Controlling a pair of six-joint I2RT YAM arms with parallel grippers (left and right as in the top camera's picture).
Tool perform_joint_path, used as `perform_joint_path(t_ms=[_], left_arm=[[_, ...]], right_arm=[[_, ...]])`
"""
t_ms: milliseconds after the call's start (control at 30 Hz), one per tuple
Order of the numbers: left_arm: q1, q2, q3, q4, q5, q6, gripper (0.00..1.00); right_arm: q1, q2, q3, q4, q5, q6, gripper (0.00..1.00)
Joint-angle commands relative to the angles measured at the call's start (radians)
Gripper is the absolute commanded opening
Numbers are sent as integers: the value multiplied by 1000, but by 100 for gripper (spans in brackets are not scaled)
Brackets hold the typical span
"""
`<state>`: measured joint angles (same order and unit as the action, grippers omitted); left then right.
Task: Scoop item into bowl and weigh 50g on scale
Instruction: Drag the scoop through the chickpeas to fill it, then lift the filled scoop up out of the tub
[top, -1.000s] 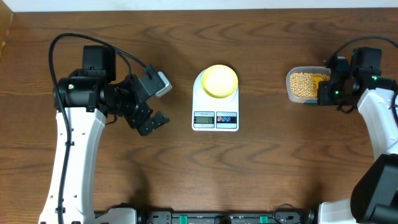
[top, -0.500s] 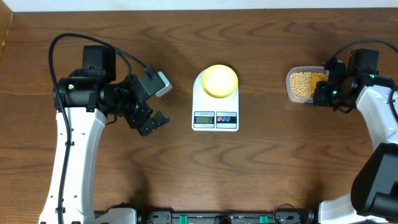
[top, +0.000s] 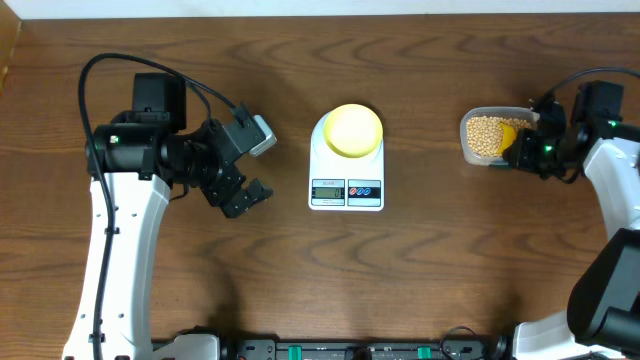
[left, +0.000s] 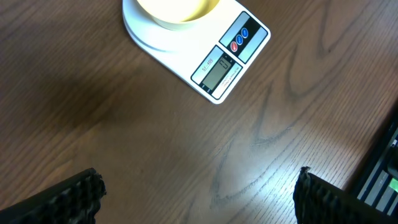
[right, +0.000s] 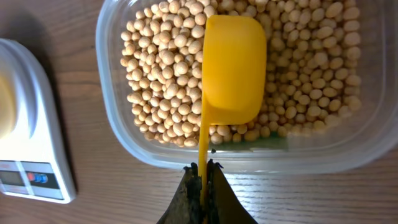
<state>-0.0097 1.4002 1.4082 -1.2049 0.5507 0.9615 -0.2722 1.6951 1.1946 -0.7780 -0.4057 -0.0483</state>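
Tan-beige round beans (right: 161, 74) fill a clear rounded-rectangular plastic tub (right: 118, 149) that stands on the brown wooden table (top: 420, 260), well to the right of the white flat digital scale (top: 346, 192). A bright yellow plastic scoop (right: 233, 68) lies with its cup on the beans. The right gripper (right: 202, 180) is clamped tight on the scoop's thin handle. A small pale-yellow round bowl (top: 354, 130) sits on the scale's platform. The left gripper (top: 258, 163) hangs spread wide and holds nothing, left of the scale.
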Motion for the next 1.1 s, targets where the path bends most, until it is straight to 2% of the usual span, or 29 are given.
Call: perform_joint_path(t_ms=[0, 500, 800, 1067], left_arm=[[-3, 1, -7, -5, 1, -13, 99], [-3, 1, -7, -5, 1, -13, 99], [-3, 1, -7, -5, 1, -13, 99], [-3, 1, -7, -5, 1, -13, 99]], right_arm=[[-36, 10, 29, -8, -103, 50, 1], [-88, 61, 20, -35, -164, 78, 1], [-94, 95, 21, -30, -253, 77, 1], [-171, 95, 21, -32, -391, 42, 1]])
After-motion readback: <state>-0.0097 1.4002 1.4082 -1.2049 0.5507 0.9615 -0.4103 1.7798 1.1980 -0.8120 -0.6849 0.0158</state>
